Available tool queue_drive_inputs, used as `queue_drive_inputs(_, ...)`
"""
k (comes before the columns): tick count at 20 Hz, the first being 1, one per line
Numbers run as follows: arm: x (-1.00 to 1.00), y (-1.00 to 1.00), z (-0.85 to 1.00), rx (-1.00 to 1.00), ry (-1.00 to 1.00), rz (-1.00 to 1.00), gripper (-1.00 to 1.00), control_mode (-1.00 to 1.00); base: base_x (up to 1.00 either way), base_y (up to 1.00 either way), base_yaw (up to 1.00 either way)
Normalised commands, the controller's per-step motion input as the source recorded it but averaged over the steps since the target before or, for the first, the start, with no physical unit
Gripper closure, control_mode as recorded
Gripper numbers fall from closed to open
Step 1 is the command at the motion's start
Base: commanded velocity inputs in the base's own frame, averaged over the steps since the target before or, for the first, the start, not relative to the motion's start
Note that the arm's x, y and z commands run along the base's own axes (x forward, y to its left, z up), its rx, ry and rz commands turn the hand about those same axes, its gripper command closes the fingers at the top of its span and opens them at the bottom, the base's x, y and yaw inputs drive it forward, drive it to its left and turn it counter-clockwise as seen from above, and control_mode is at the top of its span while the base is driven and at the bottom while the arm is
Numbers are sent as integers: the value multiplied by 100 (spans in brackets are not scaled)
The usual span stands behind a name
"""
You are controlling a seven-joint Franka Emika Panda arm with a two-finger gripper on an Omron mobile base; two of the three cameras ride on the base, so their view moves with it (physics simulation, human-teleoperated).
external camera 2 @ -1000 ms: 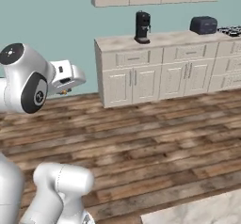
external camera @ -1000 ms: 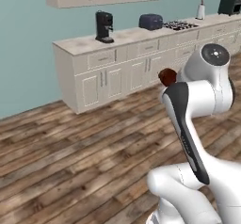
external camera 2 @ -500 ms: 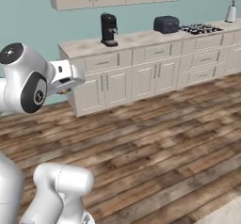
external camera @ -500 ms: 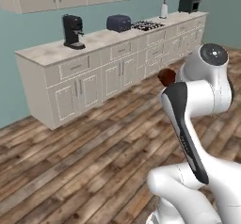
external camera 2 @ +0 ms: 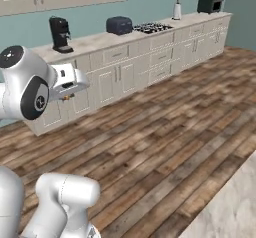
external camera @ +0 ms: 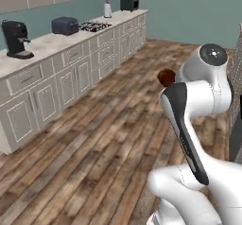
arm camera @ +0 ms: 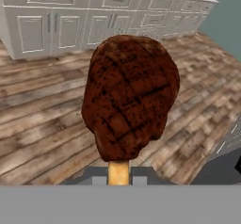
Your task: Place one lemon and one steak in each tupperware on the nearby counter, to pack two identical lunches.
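My gripper (arm camera: 118, 177) is shut on a dark brown-red steak (arm camera: 129, 96) with a pale bone sticking out at its lower end. The steak stands up in front of the hand camera, high above the wooden floor. In the left base view the steak (external camera: 166, 77) peeks out as a dark round lump beside the arm's upper joint. In the right base view the white hand (external camera 2: 67, 81) points toward the kitchen wall. The lemon and the tupperware are out of view.
A long counter (external camera: 45, 47) with light cabinet fronts runs along the teal wall, carrying a coffee machine (external camera: 16, 39), a toaster (external camera: 65, 25) and a hob (external camera: 94, 26). Open wooden floor (external camera 2: 165, 127) lies between it and me. A marble worktop corner (external camera 2: 232, 202) shows at the lower right.
The whole scene has slid across both base views, so the base has moved and turned. The arm keeps the same pose with the steak held.
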Motion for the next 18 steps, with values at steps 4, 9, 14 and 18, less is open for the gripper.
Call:
queue_drive_inputs(4,0,0,0,0,0,0,100,100,21,27,-52)
queue_drive_inputs(9,0,0,0,0,0,0,100,100,20,33,-51)
queue_drive_inputs(14,0,0,0,0,0,0,100,100,28,45,-49)
queue_drive_inputs(18,0,0,0,0,0,0,100,100,31,54,-49)
